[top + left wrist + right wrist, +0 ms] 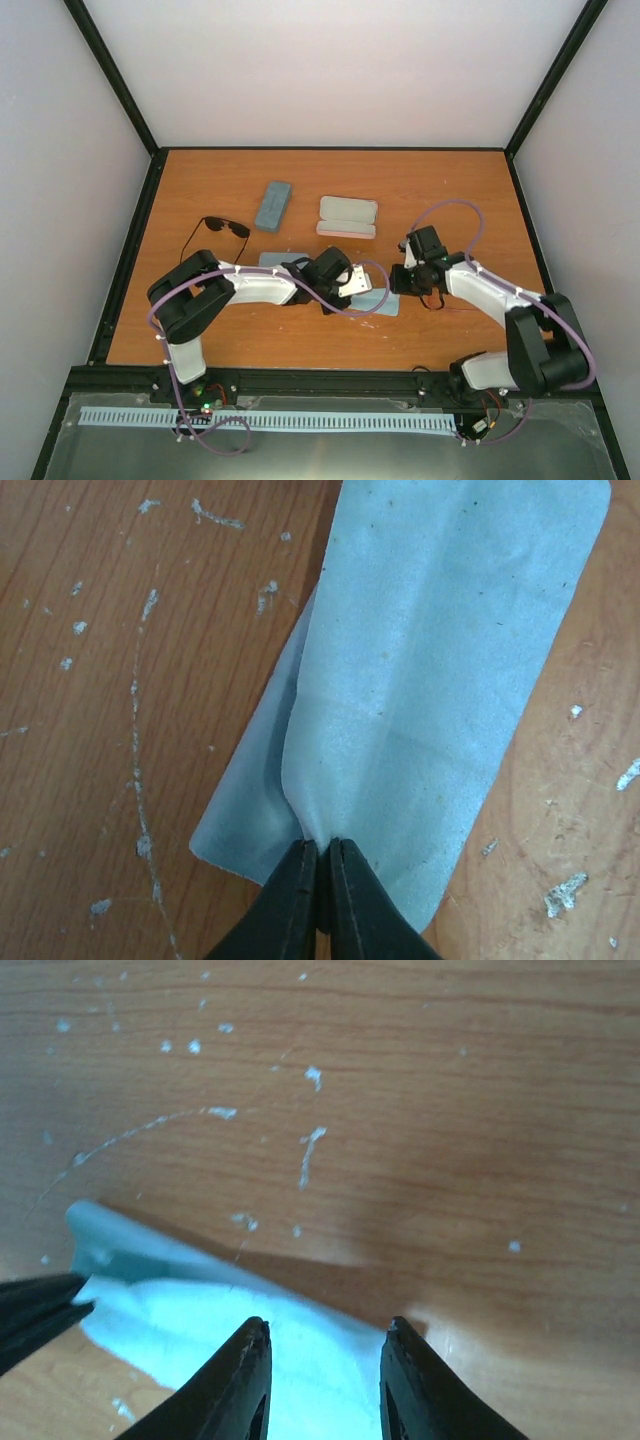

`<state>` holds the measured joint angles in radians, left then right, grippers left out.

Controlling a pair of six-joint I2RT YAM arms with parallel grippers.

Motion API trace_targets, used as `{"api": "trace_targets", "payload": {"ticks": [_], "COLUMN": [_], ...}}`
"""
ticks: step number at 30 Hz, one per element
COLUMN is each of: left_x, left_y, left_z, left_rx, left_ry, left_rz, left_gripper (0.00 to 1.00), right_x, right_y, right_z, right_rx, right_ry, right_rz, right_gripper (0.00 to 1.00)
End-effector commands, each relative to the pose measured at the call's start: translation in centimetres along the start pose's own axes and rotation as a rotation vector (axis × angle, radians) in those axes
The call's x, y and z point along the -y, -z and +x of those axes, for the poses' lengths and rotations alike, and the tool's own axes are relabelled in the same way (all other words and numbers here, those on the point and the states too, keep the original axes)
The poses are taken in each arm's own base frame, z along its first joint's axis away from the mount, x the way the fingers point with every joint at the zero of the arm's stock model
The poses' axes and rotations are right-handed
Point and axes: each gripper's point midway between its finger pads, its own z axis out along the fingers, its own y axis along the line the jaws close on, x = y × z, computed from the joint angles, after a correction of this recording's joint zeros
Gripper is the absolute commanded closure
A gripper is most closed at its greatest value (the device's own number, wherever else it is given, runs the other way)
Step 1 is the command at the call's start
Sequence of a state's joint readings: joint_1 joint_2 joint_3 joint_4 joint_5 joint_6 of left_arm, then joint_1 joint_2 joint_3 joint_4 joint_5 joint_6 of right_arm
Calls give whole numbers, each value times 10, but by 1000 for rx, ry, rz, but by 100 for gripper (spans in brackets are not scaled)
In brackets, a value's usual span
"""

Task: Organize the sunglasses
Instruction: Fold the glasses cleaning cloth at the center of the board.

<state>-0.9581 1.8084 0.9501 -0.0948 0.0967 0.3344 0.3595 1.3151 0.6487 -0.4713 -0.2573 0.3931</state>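
The black sunglasses [221, 226] lie open on the table at the back left, away from both grippers. The pink-red pair does not show clearly in any view. My left gripper [362, 286] is shut on the near edge of a light-blue cloth [440, 670], which lies folded over itself on the wood; the pinch shows in the left wrist view [322, 846]. My right gripper [398, 283] is open, its fingers [252, 1360] over the other end of the same cloth [310, 1380], touching nothing. The left gripper's tip shows at the left edge of the right wrist view [40, 1305].
A blue-grey case [272, 205] and a pale pink case [347, 216] lie at the back middle. A second light-blue cloth [275, 259] lies partly under the left arm. Black posts and white walls border the wooden table [450, 185].
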Motion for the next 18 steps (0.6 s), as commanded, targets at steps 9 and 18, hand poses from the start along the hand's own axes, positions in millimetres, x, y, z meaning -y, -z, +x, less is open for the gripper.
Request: {"api": "trace_targets", "payload": {"ticks": [9,18], "left_x": [-3,-3], "left_y": [17,14], "left_z": [-20,-19], "left_rx": [96,94], "left_ry": [-47,-43], "left_rz": [-46,-44], "left_gripper": [92,87], "right_x": [-4,-22], "right_y": [-26,-21], "right_z": [-3,9], "right_rx": [-94,-101], "right_ry": [-1,31], "right_rz": [-22,-147], "right_gripper": [73,76]}}
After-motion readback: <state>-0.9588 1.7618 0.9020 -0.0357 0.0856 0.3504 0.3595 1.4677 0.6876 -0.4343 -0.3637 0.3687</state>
